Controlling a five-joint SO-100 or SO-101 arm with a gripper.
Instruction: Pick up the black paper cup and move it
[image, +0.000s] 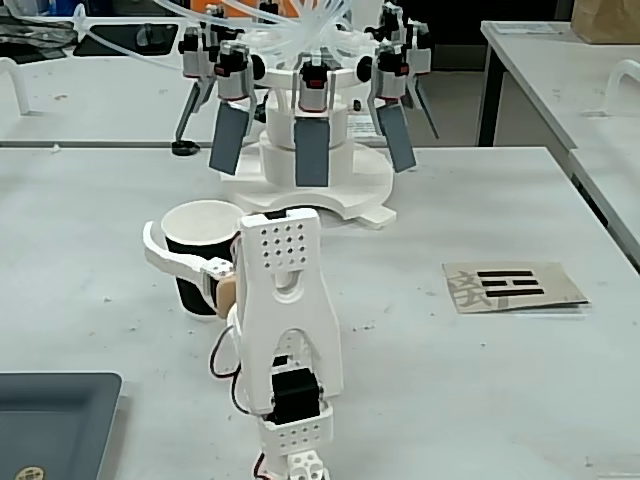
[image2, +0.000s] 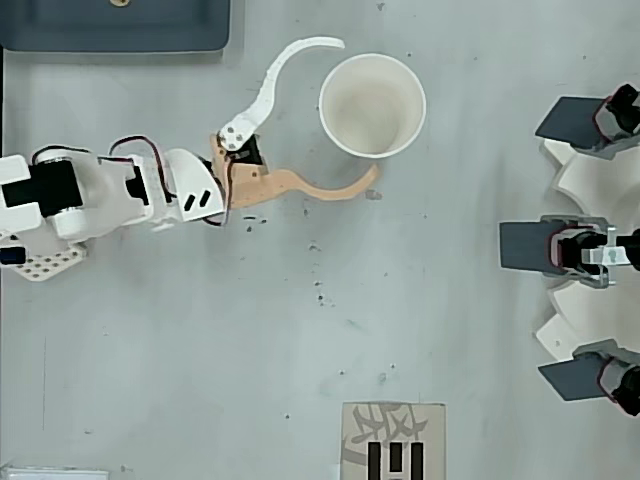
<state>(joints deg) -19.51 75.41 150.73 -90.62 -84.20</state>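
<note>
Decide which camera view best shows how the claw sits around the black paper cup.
The overhead view: the open claw has its curved fingers either side of the black paper cup. In the fixed view the arm hides much of the cup.

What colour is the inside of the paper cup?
White inside the black paper cup, shown best in the overhead view.

Arm extends rightward from the left edge of the overhead view; gripper (image2: 358, 108) spread wide, curved fingers (image2: 275, 75) apart.
</note>
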